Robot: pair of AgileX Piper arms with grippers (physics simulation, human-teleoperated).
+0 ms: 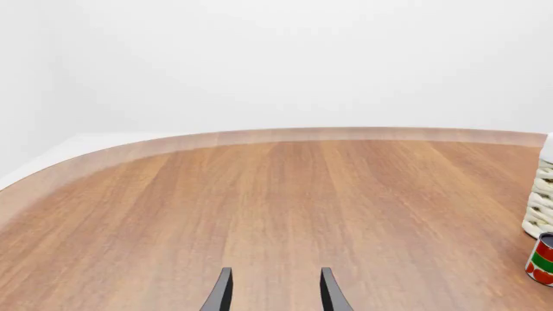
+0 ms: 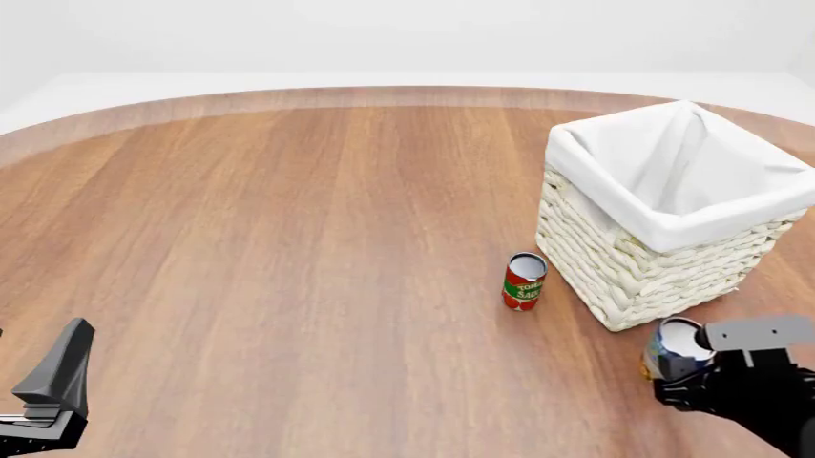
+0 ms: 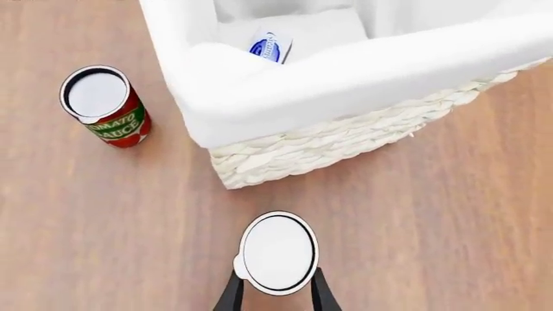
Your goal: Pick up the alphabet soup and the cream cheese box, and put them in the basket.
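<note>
The alphabet soup (image 2: 673, 345) stands just in front of the basket (image 2: 637, 277), near its left front corner. My right gripper (image 2: 679, 368) is shut on it; in the right wrist view the fingers (image 3: 232, 293) press both sides of its silver-white top (image 3: 276, 251). I cannot tell whether it is off the table. The cream cheese box (image 3: 270, 45), blue and white, lies inside the basket (image 3: 346, 81) on the cloth lining. My left gripper (image 2: 52, 391) is open and empty at the near left, its fingers (image 1: 220, 295) apart over bare wood.
A red and green tomato sauce can (image 2: 524, 281) stands upright just left of the basket's near corner; it also shows in the right wrist view (image 3: 108, 107) and the left wrist view (image 1: 542, 259). The table's curved far edge (image 2: 382, 93) runs across the back.
</note>
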